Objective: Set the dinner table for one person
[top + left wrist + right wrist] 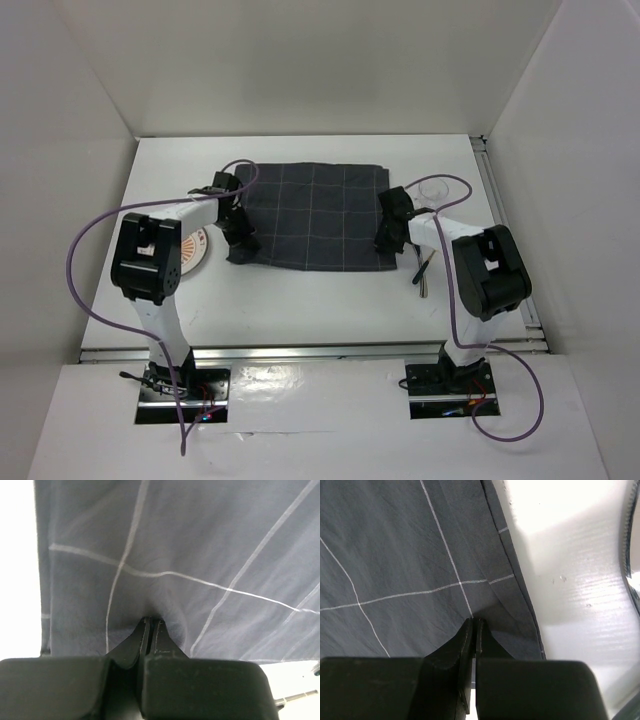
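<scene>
Your left claw [151, 622] is pressed together, pinching the dark checked mat [310, 215] near its lower left corner. The cloth bunches up at the tips. Your right claw [472, 622] pinches the mat by its right edge. The mat lies mid-frame on the big white dinner table [300, 300]. A plate [198, 252] sits at the left.

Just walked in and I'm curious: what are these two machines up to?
Two robot arms are handling a dark checked cloth lying on the white table. The left hand and right hand each pinch its near edge, one toward each end. A plate, a glass and apparently cutlery sit alongside.
</scene>
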Robot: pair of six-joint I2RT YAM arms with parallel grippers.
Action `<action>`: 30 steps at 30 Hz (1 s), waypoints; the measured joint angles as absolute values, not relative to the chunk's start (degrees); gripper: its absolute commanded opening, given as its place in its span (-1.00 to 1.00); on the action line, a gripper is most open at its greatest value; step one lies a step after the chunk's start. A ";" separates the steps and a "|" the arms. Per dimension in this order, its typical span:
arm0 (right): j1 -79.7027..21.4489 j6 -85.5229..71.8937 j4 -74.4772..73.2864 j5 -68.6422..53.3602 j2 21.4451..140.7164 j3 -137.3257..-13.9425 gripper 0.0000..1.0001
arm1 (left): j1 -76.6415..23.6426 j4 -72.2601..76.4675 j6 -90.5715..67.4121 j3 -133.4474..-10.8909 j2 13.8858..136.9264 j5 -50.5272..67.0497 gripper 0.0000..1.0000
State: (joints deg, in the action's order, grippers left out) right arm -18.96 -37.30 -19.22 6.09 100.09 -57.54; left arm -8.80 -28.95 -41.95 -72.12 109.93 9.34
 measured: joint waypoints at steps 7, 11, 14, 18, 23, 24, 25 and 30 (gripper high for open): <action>-19.35 -37.93 -22.00 7.03 99.37 -57.56 -0.96 | -8.80 -33.89 -42.59 -71.68 108.09 1.69 -0.53; -19.38 -37.80 -23.77 7.38 98.96 -57.54 -0.79 | -8.80 -36.47 -42.19 -72.71 107.02 -0.43 -0.53; -19.44 -36.82 -25.19 7.64 98.80 -57.98 -0.04 | -8.78 -38.15 -42.17 -74.43 105.06 -1.23 -0.53; -20.12 -34.68 -28.05 8.21 98.24 -60.64 0.47 | -8.23 -39.42 -42.15 -76.75 100.62 -1.67 -0.53; -21.30 -31.44 -29.65 7.79 94.50 -68.34 0.18 | -3.14 -39.62 -42.09 -76.97 93.95 -0.45 -0.56; -21.45 -31.03 -29.61 7.53 93.78 -70.26 0.00 | -1.21 -39.20 -42.11 -76.62 92.99 0.32 -0.59; -21.54 -30.68 -29.36 7.16 93.08 -71.81 -0.17 | 0.47 -38.72 -42.09 -76.12 92.33 0.97 -0.59; -21.63 -29.71 -29.28 5.17 90.78 -73.32 -0.44 | 3.33 -36.67 -40.40 -73.01 92.07 5.98 -0.81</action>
State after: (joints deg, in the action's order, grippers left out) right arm -21.63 -29.71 -29.28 5.17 90.78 -73.32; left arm 3.33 -36.67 -40.40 -73.01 92.07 5.98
